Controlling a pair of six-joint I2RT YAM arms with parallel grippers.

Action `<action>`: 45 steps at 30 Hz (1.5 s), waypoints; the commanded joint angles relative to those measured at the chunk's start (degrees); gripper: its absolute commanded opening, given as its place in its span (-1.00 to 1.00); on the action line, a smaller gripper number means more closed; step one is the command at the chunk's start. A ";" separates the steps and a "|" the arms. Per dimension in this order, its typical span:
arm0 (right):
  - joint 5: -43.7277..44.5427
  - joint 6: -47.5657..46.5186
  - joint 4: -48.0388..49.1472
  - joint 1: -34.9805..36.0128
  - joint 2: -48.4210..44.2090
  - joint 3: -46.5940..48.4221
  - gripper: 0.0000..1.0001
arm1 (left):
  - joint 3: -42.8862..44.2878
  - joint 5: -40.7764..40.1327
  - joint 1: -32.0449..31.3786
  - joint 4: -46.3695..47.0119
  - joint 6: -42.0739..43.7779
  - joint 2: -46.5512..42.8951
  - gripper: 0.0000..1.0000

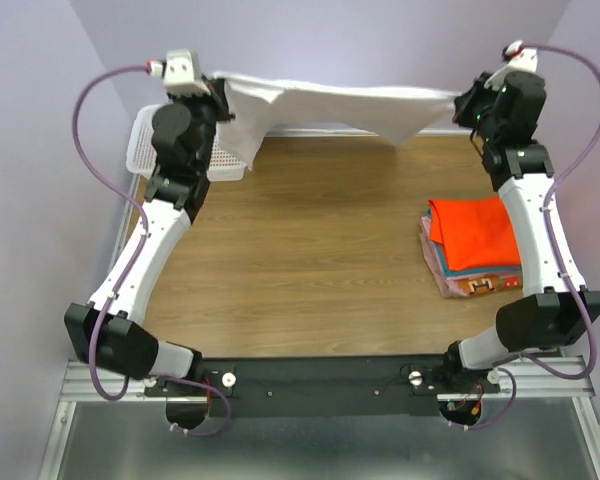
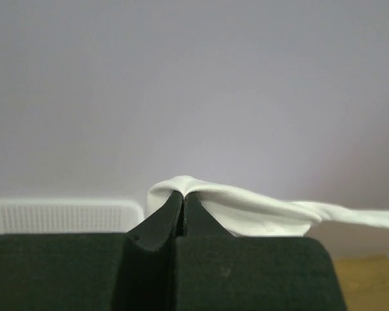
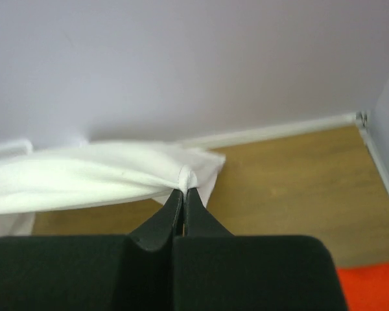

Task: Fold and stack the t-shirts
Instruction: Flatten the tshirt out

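The white t-shirt [image 1: 340, 105] hangs stretched above the far edge of the table [image 1: 310, 260], each end pinched by the clamped left gripper [image 2: 183, 196] and right gripper [image 3: 183, 192]. Likely hazards: the shallow pinches slipping under tension, or drooping cloth snagging the basket [image 1: 145, 150].

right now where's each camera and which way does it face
top external: above and behind the bases, looking down at the wooden table; both arms show, left gripper and right gripper stretching a plain white cloth t-shirt.
left wrist: on that wrist, faces the back wall; its shut fingers pinch the shirt.
right wrist: likewise, facing the table's far right corner; shut fingers pinch it too.
all three share the white t-shirt.
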 commanded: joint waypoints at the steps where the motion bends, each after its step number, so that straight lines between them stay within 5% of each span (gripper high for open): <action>1: -0.32 0.22 -0.66 -0.55 -4.26 -12.52 -0.99 | -16.21 2.94 -0.33 6.24 -6.94 -7.35 -1.00; 10: -4.50 6.38 1.27 -0.55 -12.80 -40.58 -0.99 | -50.05 -1.27 -5.87 6.78 -19.69 -19.92 -1.00; 17: -6.64 9.28 1.37 -0.55 -17.97 -53.06 -0.99 | -60.53 -3.21 -12.02 2.66 -29.09 -23.62 -1.00; 27: -5.06 18.42 -10.57 -0.55 -31.07 -61.42 -0.99 | -66.17 -6.20 -19.32 -21.84 -44.65 -37.32 -1.00; 35: -6.01 23.87 -18.93 -0.46 -36.79 -65.20 -0.99 | -61.88 -2.51 -20.38 -37.48 -48.61 -37.16 -1.00; 45: -8.31 28.88 -24.64 -0.46 -38.54 -66.17 -0.99 | -62.57 3.11 -22.49 -43.67 -53.36 -39.17 -1.00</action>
